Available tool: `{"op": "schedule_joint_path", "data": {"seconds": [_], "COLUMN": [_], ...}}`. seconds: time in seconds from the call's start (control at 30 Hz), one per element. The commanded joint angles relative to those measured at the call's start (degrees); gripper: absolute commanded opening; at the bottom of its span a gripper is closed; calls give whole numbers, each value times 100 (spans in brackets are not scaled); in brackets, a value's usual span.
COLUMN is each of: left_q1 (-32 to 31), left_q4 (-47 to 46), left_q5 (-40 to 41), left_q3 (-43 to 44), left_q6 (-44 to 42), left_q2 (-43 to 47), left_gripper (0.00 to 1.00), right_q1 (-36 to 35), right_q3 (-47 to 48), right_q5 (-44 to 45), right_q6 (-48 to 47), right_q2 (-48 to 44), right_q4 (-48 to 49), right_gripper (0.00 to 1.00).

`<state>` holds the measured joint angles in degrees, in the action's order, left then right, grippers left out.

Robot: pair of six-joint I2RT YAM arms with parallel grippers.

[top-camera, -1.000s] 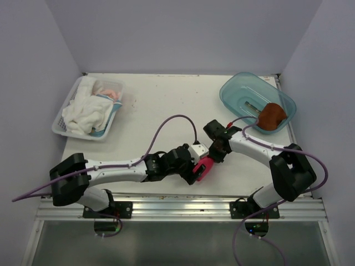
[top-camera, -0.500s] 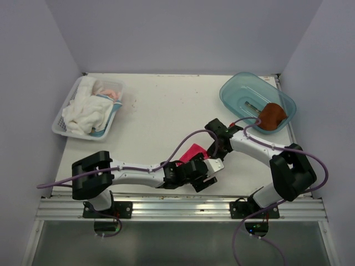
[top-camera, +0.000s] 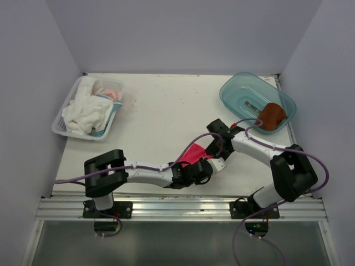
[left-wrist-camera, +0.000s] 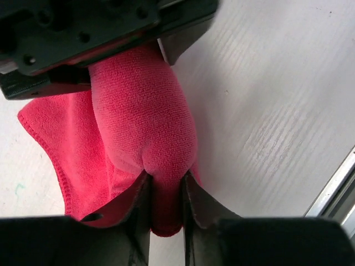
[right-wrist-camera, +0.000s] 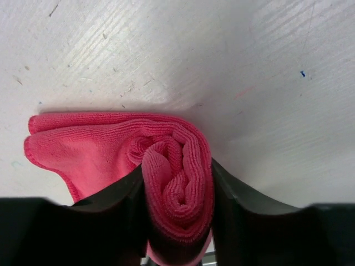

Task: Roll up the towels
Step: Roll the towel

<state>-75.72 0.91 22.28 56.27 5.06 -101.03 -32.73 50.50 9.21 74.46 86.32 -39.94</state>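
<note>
My left hand (left-wrist-camera: 165,188) and right hand (right-wrist-camera: 177,194) each clamp one end of the partly rolled pink towel (top-camera: 194,153), near the bench's (top-camera: 155,111) front edge; if either pinch slips, the loose flap could unwind; the rust-brown towel (top-camera: 272,116) sits in the tub (top-camera: 241,91).

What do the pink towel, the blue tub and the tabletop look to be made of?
Pink towel: soft matte cloth, probably microfibre or terry; it shows a fine ribbed pile and a stitched hem.
Blue tub: glossy translucent plastic; the light table shows through its wall.
Tabletop: white painted or laminated board, slightly satin, with fine parallel grain lines, scuffs and specks; what lies under the coating can't be told.
</note>
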Motion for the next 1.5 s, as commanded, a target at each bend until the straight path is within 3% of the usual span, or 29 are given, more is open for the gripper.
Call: {"op": "schedule_joint_path", "data": {"seconds": [0.0,0.07,0.13,0.33,0.47,0.63,0.73,1.23,1.47], "left_q1": [232,514,838,1427,1674,2158,2439,2580,2589], "left_q4": [-99,101,94,6,-467,-1109,-1496,-1216,-1180], "left_q5": [-311,-776,-1337,-2822,-3852,-5178,-5733,-5990,-5955], "left_q3": [139,112,77,-134,-318,-704,-837,-538,-415], "left_q6": [231,311,417,636,855,1321,1559,1489,1577], "left_q2": [-66,48,136,391,409,383,304,-153,-276], "left_gripper": [20,14,10,6,5,5,5,5,5], "right_q1": [-5,12,30,222,320,329,329,320,127], "right_q3": [-163,-225,-260,-856,-1683,-2131,-2665,-3582,-3688], "right_q5": [2,45,98,239,186,-182,-454,-763,-439], "right_q6": [-79,-203,-422,-766,-959,-1170,-977,-230,261], "right_q2": [-361,-484,-704,-2030,-3067,-3377,-3429,-3403,-3323], "right_q4": [320,417,505,1277,2400,2781,3509,4530,4049], "right_gripper": [55,72,80,83,86,88,88,88,85]}}
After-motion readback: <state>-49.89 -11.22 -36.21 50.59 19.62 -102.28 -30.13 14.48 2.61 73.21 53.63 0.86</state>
